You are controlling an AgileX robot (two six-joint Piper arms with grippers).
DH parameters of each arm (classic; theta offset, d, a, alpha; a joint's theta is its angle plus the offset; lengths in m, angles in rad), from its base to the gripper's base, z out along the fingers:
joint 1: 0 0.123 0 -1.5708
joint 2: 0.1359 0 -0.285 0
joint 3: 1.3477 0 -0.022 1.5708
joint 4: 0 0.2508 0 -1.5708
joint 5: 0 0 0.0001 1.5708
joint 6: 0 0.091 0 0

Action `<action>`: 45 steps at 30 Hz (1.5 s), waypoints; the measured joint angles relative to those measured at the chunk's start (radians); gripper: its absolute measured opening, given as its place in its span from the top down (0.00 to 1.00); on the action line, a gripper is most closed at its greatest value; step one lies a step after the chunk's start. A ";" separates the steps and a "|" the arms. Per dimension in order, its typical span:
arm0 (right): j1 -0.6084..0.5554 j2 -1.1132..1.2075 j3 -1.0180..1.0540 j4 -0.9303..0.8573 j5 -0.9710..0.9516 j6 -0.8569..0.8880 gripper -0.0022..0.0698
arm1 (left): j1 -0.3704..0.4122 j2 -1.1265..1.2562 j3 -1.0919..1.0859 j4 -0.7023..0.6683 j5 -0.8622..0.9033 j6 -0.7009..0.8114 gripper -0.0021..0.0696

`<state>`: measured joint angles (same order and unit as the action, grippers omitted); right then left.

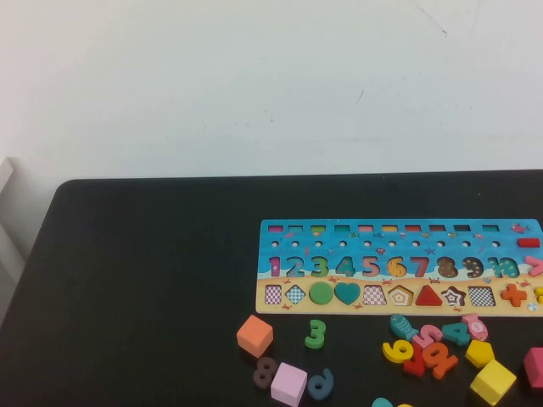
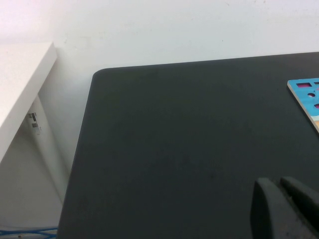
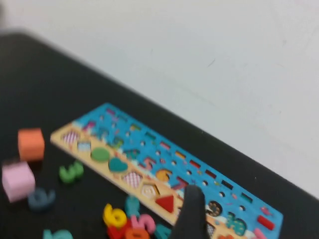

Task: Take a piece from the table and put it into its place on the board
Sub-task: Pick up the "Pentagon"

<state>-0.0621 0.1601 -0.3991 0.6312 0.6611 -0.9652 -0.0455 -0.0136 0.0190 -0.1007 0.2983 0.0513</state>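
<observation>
The puzzle board lies at the right of the black table, with a green circle, a teal heart and a red triangle seated in its bottom row. Loose pieces lie in front of it: an orange cube, a green 3, a pink cube, a brown 8 and a blue 6. Neither gripper shows in the high view. My left gripper is shut and empty over bare table left of the board's corner. My right gripper is held up in front of the board.
A heap of coloured numbers and yellow cubes lies at the front right. A pink cube sits at the right edge. A white shelf stands beyond the table's left edge. A white wall is behind.
</observation>
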 joint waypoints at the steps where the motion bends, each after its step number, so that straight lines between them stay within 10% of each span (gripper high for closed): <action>1: 0.000 0.032 -0.011 0.010 0.006 -0.049 0.15 | 0.000 0.000 0.000 0.000 0.000 0.000 0.97; 9: 0.000 0.230 -0.043 0.254 -0.063 -0.422 0.15 | 0.000 0.000 0.000 0.000 0.000 0.000 0.97; 45: 0.000 0.260 -0.045 0.543 -0.258 -0.429 0.15 | 0.000 0.000 0.000 0.000 0.000 0.000 0.97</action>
<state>-0.0621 0.4203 -0.4438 1.1739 0.4026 -1.3941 -0.0455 -0.0136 0.0190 -0.1007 0.2983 0.0515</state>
